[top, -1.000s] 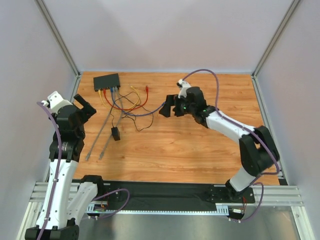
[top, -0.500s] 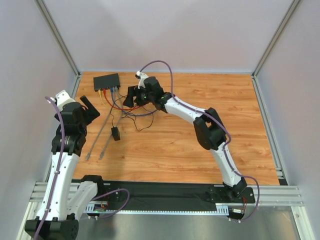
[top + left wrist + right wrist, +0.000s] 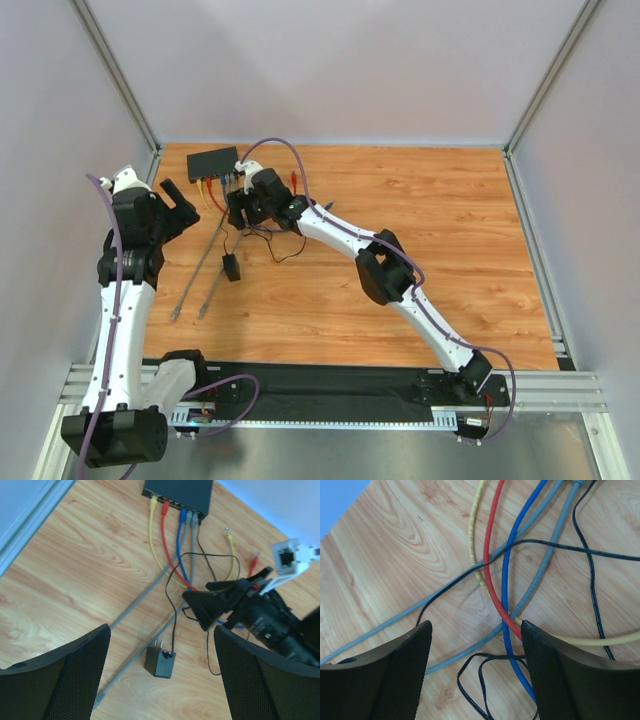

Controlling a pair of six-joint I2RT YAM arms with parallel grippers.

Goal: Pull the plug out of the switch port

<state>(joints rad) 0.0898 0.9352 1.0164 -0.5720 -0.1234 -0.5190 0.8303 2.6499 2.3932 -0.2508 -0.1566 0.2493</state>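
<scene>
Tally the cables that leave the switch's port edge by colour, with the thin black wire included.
yellow cable: 1
red cable: 1
blue cable: 1
grey cables: 2
thin black wire: 1
Total leaving the switch: 6

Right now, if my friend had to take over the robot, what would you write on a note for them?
Left gripper: open, empty, above the left side of the wooden table, apart from the cables.
Right gripper: open, holding nothing, over the crossing cables just in front of the flat black network switch.
The switch lies at the table's far left corner. The yellow, red, blue and grey plugs sit in its port row.
Done: only the approach.
Right: close on a plug and pull it out of its port.
</scene>
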